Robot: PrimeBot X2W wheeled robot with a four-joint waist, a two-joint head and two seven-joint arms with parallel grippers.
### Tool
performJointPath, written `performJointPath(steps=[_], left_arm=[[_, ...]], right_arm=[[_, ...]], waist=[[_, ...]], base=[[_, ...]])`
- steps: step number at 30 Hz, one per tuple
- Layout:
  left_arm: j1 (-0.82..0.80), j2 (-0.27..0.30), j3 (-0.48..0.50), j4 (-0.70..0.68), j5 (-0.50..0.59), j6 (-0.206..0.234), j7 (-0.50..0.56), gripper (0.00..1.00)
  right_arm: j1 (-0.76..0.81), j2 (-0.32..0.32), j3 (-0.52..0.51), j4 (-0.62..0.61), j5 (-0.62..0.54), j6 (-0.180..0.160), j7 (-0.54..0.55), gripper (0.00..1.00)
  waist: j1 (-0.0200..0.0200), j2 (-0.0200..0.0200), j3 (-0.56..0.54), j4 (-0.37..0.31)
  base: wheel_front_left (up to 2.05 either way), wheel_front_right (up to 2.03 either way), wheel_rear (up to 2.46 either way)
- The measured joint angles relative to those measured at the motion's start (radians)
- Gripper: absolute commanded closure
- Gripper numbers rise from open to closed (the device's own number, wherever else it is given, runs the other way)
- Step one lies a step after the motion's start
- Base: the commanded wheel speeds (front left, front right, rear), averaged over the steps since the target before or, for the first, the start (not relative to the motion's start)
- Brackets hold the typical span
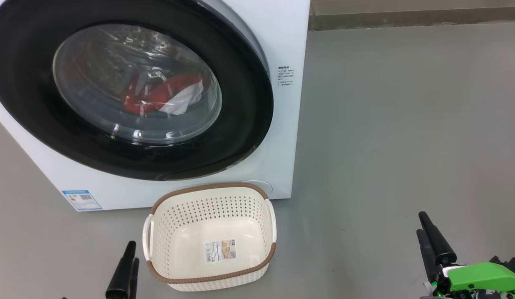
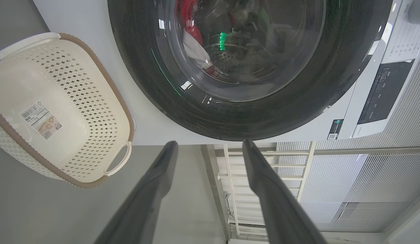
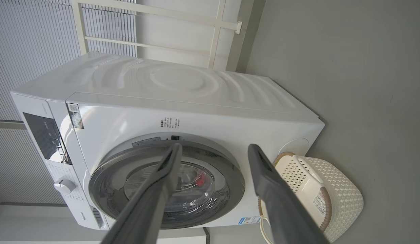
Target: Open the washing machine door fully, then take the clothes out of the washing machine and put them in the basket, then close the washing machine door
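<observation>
Washing machine door (image 1: 95,83) shut, at 11 o'clock in the head view, with the red clothes (image 1: 157,97) behind its glass. Judged: rim rigid, glossy and slippery, so hook its edge; clothes soft and light. Left gripper (image 2: 210,145) and right gripper (image 3: 213,149) are spread wide and empty.

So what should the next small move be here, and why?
Probably raise the right gripper toward the door rim to pull it open. The door sits across the opening with the red clothes behind its glass, the basket is empty, and the left gripper and right gripper are both open, touching nothing.
</observation>
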Motion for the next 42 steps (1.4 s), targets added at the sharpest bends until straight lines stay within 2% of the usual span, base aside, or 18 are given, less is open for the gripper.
performJointPath(steps=[22, 42], left_arm=[[0.001, 0.003, -0.024, -0.060, 0.323, 0.001, -0.065, 0.00], [0.019, 0.007, -0.057, -0.109, 0.603, 0.035, -0.123, 0.00]], right_arm=[[0.001, -0.035, 0.046, -0.025, -0.274, 0.000, -0.063, 0.00], [0.002, -0.046, 0.079, -0.040, -0.475, 0.000, -0.115, 0.00]], waist=[[0.0000, 0.0000, 0.013, 0.002], [-0.0001, 0.0000, 0.027, -0.002]], base=[[0.00, 0.00, 0.00], [0.00, 0.00, 0.00]])
